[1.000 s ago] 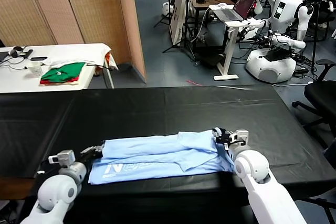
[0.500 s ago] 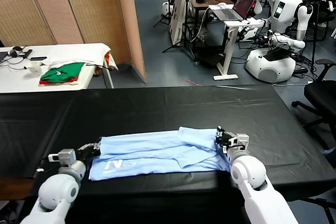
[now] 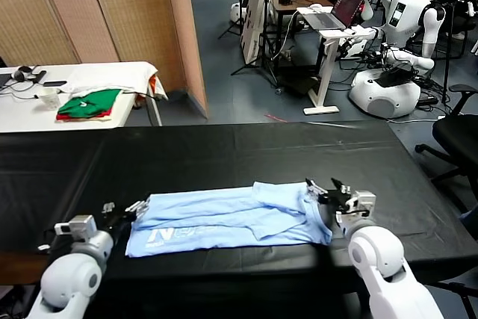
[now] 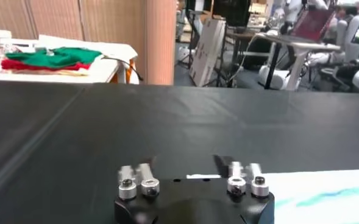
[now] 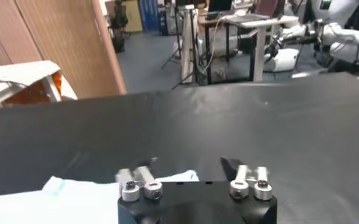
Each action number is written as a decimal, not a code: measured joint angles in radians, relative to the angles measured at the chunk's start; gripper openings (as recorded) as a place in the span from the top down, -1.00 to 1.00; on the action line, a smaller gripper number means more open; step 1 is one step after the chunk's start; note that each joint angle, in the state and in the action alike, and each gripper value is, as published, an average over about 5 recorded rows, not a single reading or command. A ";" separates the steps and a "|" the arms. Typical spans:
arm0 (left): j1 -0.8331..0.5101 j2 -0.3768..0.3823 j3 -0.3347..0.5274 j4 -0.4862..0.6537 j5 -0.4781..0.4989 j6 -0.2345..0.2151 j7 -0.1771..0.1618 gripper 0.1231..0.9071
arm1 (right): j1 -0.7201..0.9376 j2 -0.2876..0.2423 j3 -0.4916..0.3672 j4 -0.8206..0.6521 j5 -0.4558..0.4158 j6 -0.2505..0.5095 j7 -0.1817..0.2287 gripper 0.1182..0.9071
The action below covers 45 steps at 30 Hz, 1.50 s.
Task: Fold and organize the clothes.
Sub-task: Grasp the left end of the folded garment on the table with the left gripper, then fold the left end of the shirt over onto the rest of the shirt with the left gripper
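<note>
1. The T-shirt [image 3: 228, 218] is lying folded into a long band across the near part of the black tabletop [image 3: 246, 151], at about 6 o'clock from the tabletop's centre, running from 9 o'clock to 3 o'clock.
2. The cloth is looking thin, light and limp; I judge it will be sagging and sliding when lifted, so the two short ends or their corners are looking like the best places to take hold.
3. A white print [image 3: 168, 235] is showing near the band's 9 o'clock end; it is starting with something like an "N", and the rest is too small to read.
4. The left claw [image 3: 119, 211] is standing wide open just beside the 9 o'clock end, holding nothing.
5. The right claw [image 3: 328, 193] is standing wide open at the 3 o'clock end, empty too.
6. Green-and-red folded garments [image 3: 89, 104] are resting on a white side table [image 3: 112, 76] well apart at 11 o'clock.
</note>
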 joint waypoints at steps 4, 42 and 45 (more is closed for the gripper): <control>0.057 -0.049 -0.023 -0.036 0.029 -0.009 0.003 -1.00 | -0.029 -0.007 0.011 0.022 0.000 0.009 -0.013 -1.00; 0.153 -0.178 -0.017 -0.042 0.124 -0.058 0.086 0.82 | -0.068 0.010 0.015 0.070 -0.044 0.038 -0.034 -1.00; 0.148 -0.164 -0.024 -0.045 0.186 -0.075 0.101 0.82 | -0.074 0.011 0.019 0.074 -0.044 0.041 -0.034 -1.00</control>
